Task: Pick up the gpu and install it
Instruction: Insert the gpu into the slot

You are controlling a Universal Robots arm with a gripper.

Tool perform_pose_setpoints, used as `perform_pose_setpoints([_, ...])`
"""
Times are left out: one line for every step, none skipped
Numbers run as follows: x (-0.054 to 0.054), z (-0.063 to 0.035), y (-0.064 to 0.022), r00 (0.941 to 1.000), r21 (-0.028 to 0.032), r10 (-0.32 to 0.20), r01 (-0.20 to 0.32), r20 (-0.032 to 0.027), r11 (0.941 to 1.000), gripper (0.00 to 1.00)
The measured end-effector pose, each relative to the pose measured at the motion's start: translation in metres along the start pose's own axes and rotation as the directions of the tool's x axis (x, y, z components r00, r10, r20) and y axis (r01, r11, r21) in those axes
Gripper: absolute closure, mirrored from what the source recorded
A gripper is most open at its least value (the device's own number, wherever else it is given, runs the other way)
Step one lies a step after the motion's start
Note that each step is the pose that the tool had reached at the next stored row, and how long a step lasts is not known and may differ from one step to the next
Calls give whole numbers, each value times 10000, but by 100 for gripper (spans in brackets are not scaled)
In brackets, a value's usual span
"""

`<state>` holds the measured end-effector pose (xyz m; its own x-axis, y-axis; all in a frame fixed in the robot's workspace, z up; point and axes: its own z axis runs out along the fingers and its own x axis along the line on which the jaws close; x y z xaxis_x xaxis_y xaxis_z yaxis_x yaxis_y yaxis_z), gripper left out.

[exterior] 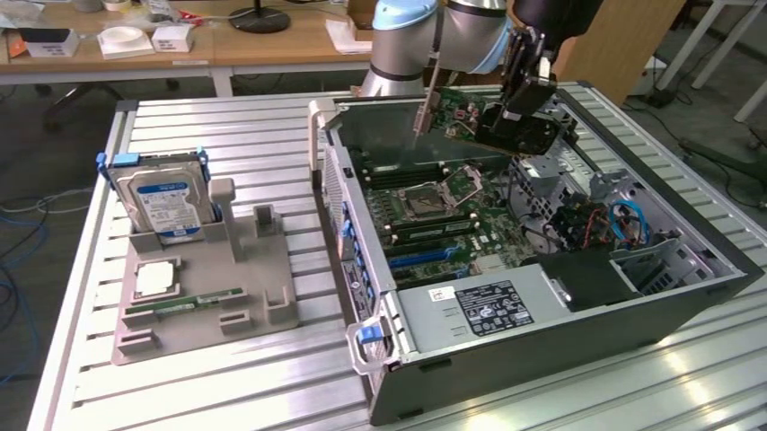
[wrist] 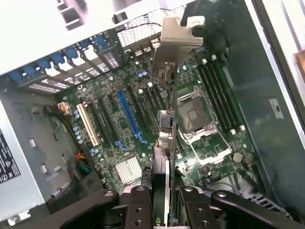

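Case: open, under the pincer.
Motherboard: directly below the pincer.
Gpu: hung tilted from the pincer, clear of the board.
Pincer: clamped on the gpu.
Blue slot: below; card edge likely needed levelling and aligning.

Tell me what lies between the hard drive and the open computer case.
In the exterior view, two grey upright posts stand next to the hard drive, then a bare strip of slatted table runs up to the case.

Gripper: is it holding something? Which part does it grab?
Yes. The gripper holds the green graphics card, pinched near the end away from its silver bracket, above the open computer case.
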<state>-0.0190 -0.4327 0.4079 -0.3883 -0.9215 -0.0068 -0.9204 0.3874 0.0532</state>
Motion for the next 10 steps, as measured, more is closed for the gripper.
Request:
perform_pose_setpoints([0,2,-1,9999,9,-126,126,-3,9999,73])
perform_pose_setpoints([0,4,-2,9997,23,-254,254,-3,9997,73])
perform_pose_setpoints([1,8,-2,9992,38,-387,388,-2,9992,73])
perform_pose_setpoints([1,11,-2,9986,51,-525,525,-4,9986,73])
perform_pose_setpoints([2,15,-2,9976,62,-691,691,-9,9976,73])
perform_pose_setpoints([2,18,-2,9964,72,-845,845,-14,9964,73])
perform_pose_setpoints([2,23,-3,9949,81,-1004,1004,-18,9949,73])
perform_pose_setpoints([2,27,-3,9932,89,-1168,1168,-23,9931,73])
perform_pose_setpoints([2,31,-3,9911,97,-1332,1332,-29,9910,73])
perform_pose_setpoints([2,34,-3,9887,106,-1499,1499,-35,9886,73])
